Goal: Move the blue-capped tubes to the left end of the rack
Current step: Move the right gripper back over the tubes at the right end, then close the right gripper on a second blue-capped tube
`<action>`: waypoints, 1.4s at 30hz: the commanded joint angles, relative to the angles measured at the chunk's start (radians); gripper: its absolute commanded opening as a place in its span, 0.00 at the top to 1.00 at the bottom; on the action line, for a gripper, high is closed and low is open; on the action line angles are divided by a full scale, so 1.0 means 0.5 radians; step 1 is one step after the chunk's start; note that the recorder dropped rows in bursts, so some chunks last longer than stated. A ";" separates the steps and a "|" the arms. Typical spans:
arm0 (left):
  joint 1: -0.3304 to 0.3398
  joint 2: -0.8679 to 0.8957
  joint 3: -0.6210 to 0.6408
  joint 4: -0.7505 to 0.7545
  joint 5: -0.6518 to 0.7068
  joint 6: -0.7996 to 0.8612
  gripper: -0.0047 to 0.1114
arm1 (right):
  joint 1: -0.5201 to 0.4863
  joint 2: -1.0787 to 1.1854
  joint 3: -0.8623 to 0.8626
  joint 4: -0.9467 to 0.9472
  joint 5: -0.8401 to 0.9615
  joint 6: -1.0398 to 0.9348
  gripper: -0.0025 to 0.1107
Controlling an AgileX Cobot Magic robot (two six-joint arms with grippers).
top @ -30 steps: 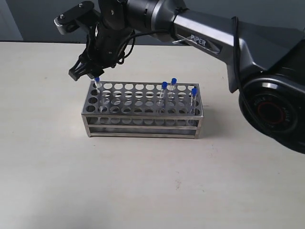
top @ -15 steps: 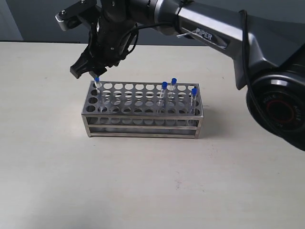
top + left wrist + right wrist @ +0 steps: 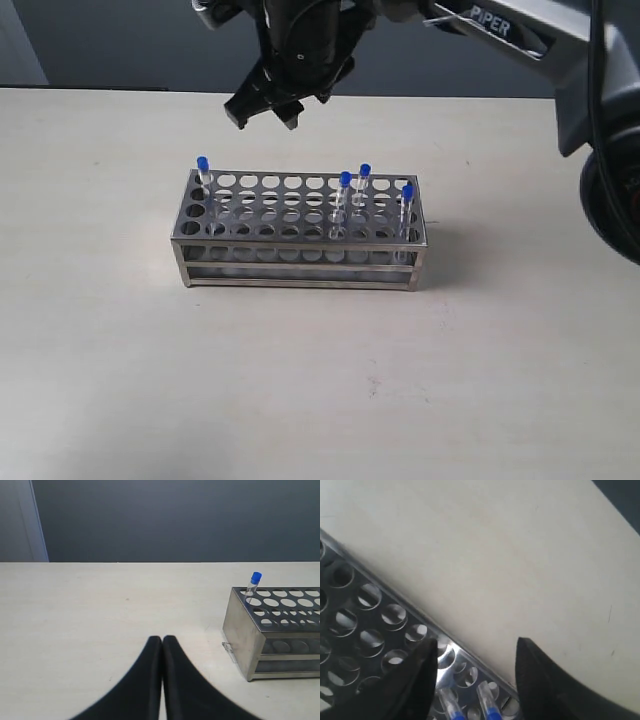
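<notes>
The steel rack (image 3: 300,235) stands mid-table. One blue-capped tube (image 3: 203,165) sits in its far-left back corner hole. Two more tubes (image 3: 345,182) (image 3: 365,172) stand right of centre, and another (image 3: 407,192) is at the right end. My right gripper (image 3: 265,114) hovers open and empty above the rack's back edge, left of centre. In the right wrist view the gripper (image 3: 475,647) has two tubes (image 3: 451,707) (image 3: 487,706) below its gap, over the rack (image 3: 370,625). My left gripper (image 3: 162,641) is shut and empty, held level well above the table, left of the rack (image 3: 270,630) and its corner tube (image 3: 255,578).
The pale table (image 3: 300,380) spreads around the rack. The right arm's dark links (image 3: 500,25) reach in from the upper right, and a round joint shows at the right edge. A dark wall lies behind the table.
My right gripper has risen from the left-end tube and swung right and back. That tube stays standing in the corner hole.
</notes>
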 commanded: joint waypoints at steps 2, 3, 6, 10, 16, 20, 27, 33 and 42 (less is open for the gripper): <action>-0.013 0.011 -0.011 0.004 -0.014 0.001 0.95 | -0.084 -0.005 0.039 0.063 0.009 0.109 0.56; -0.013 0.011 -0.011 0.004 -0.014 0.001 0.95 | -0.093 -0.005 0.047 0.075 0.009 0.132 0.57; -0.013 0.011 -0.011 0.004 -0.014 0.001 0.95 | -0.101 -0.009 0.080 0.222 0.009 0.137 0.68; -0.013 0.011 -0.011 0.004 -0.014 0.001 0.95 | -0.101 -0.038 0.147 0.341 0.009 0.137 0.88; -0.013 0.011 -0.011 0.004 -0.014 0.001 0.95 | -0.106 -0.162 0.298 0.303 0.009 0.151 0.86; -0.013 0.011 -0.011 0.004 -0.014 0.001 0.95 | -0.106 -0.268 0.439 0.233 0.009 0.169 0.77; -0.013 0.011 -0.011 0.004 -0.014 0.001 0.95 | -0.109 -0.279 0.602 0.206 0.009 0.173 0.72; -0.013 0.011 -0.011 0.004 -0.014 0.001 0.95 | -0.109 -0.279 0.705 0.099 0.009 0.173 0.72; -0.013 0.011 -0.011 0.004 -0.014 0.001 0.95 | -0.109 -0.279 0.705 0.220 -0.013 0.173 0.72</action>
